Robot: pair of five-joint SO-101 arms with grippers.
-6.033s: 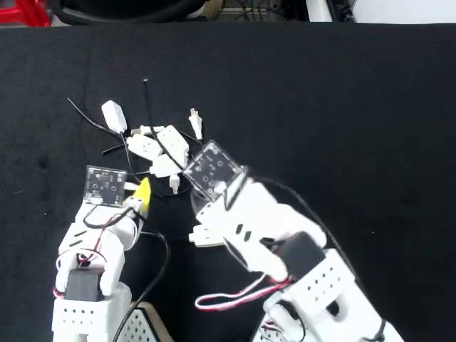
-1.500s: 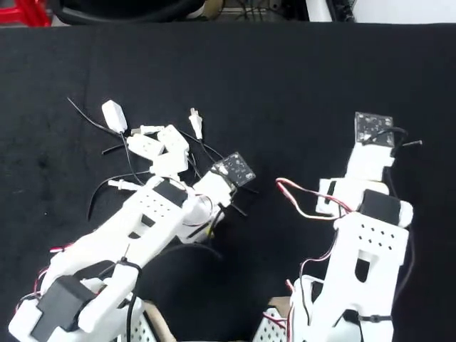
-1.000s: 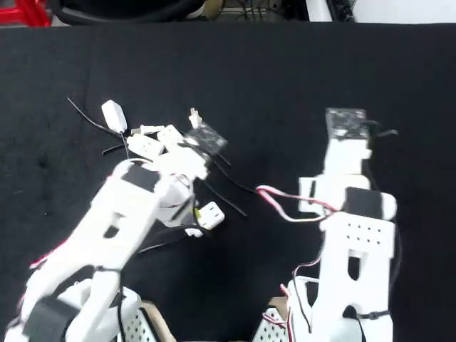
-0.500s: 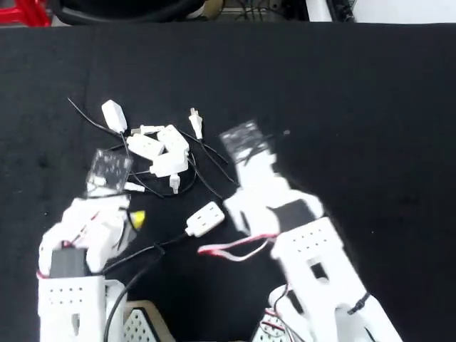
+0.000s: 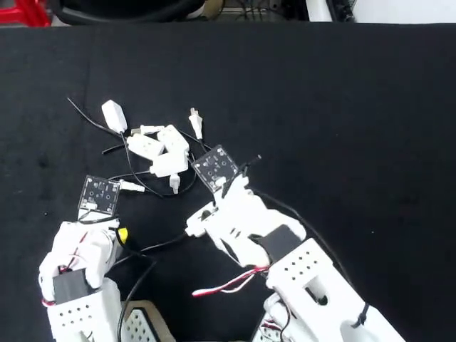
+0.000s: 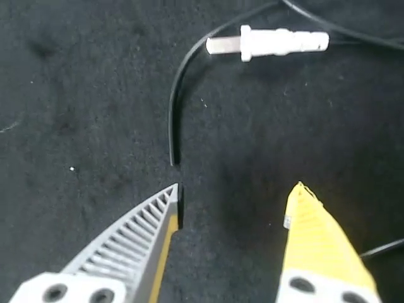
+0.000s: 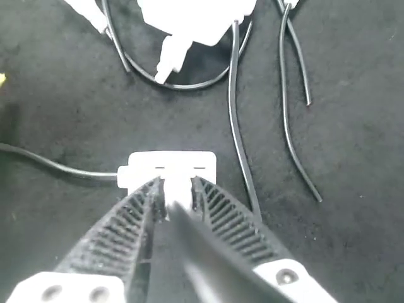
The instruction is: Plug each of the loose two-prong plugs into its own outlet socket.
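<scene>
The right end effector [image 7: 175, 188] pinches a white plug at a white outlet socket [image 7: 202, 164] lying on the black bench [image 7: 353, 126]. The left end effector [image 6: 237, 197] hangs spread near a loose two-prong plug [image 6: 278, 42].

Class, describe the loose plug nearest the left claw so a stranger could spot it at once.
Start at the black table, then the left arm's open claw. Just ahead of it lies a slim white plug, prongs bare, by itself rather than in the tangled white pile.

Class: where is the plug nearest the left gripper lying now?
In the left wrist view, the plug lies on the table just beyond the left gripper, apart from it.
</scene>
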